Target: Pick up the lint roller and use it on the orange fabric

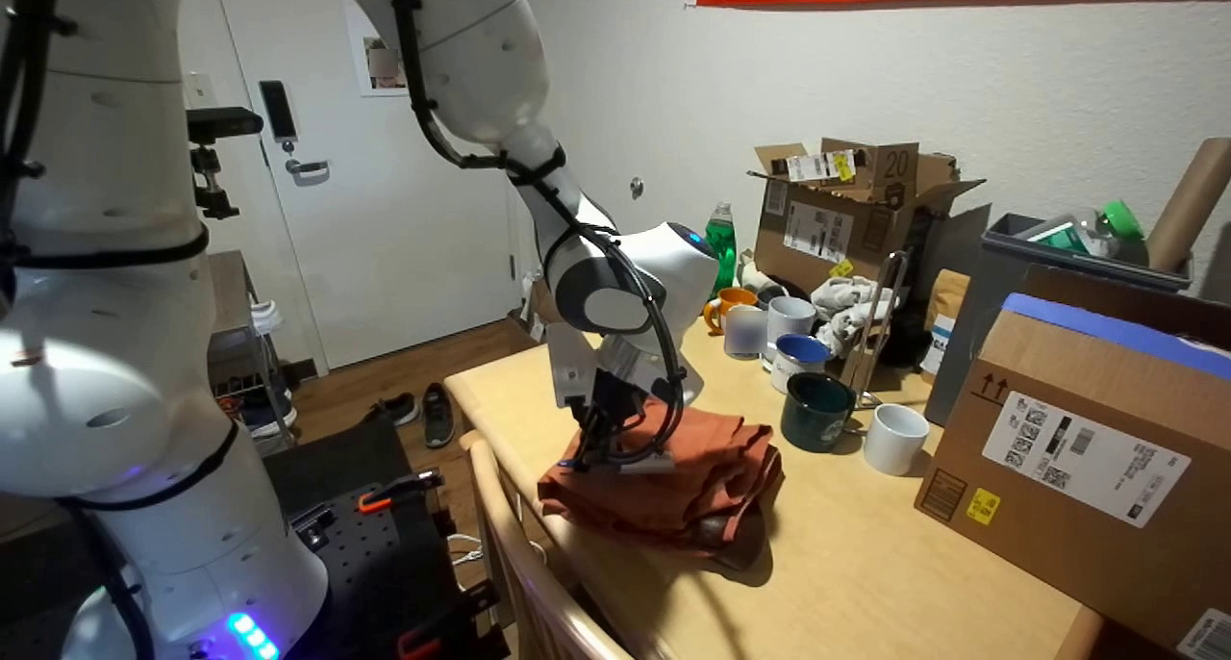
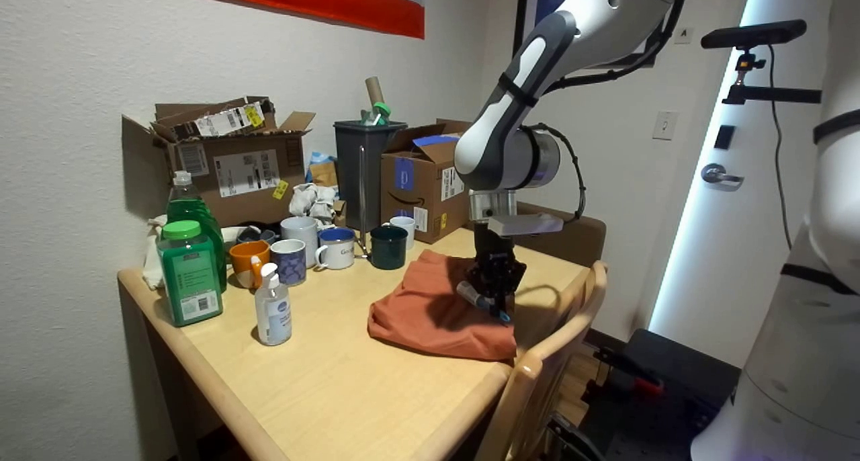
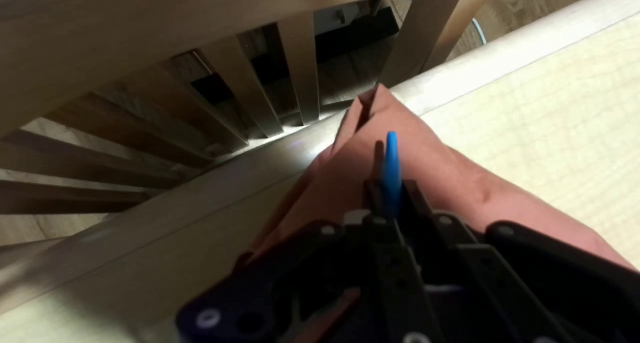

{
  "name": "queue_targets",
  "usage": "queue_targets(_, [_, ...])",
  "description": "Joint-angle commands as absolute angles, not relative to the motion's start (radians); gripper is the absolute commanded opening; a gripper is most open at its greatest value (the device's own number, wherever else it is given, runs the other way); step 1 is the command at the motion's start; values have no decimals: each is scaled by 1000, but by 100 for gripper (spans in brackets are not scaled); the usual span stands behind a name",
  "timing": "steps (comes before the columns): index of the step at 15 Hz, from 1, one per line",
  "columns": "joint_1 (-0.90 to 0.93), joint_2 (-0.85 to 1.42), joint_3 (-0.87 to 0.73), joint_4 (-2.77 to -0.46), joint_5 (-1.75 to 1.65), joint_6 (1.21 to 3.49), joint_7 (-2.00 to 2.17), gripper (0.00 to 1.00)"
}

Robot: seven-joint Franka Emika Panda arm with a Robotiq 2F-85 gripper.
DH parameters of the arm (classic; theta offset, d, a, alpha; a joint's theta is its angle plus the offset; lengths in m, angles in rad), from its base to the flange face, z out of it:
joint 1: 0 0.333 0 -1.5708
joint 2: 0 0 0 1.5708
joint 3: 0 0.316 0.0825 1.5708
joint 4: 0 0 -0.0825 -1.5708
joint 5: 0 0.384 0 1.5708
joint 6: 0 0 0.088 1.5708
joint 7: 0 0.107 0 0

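In an exterior view, a pale wooden slatted chair (image 2: 564, 333) is being seen at the near right, beside the edge of a light wooden table (image 2: 322, 407). Next to that edge, a rumpled rust-orange cloth (image 2: 430, 306) is lying in folds on the table. Over it, a small slim lint roller (image 2: 474, 296) with a pale head and a blue handle is being held by a black two-fingered gripper (image 2: 498, 306); its fingers are being clamped on the roller, and the pale head is pointing left. In the wrist view, the blue tip (image 3: 391, 158) is being seen projecting beyond the fingertips, above the cloth. Whether the roller is touching the cloth cannot be told. At the left, a clear plastic pump bottle (image 2: 274, 313) is standing, with a green-lidded jar of green liquid (image 2: 190, 273) farther left. Farther back, an orange mug (image 2: 245, 263), a blue-rimmed white mug (image 2: 336, 251) and a dark green mug (image 2: 388, 247) are standing from left to right. Behind them, an open brown cardboard box (image 2: 232, 172) is standing at the left, a dark grey plastic bin (image 2: 348, 172) in the middle and another brown cardboard box (image 2: 426, 192) at the right.
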State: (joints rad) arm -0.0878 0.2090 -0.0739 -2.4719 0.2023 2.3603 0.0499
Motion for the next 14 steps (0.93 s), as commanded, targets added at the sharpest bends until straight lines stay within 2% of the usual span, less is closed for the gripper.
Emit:
queue_targets(1, [-89,208,-80,-2454,176,2336,56,3])
queue_targets(14, [-106,288,-160,-2370,61,2363,161,3])
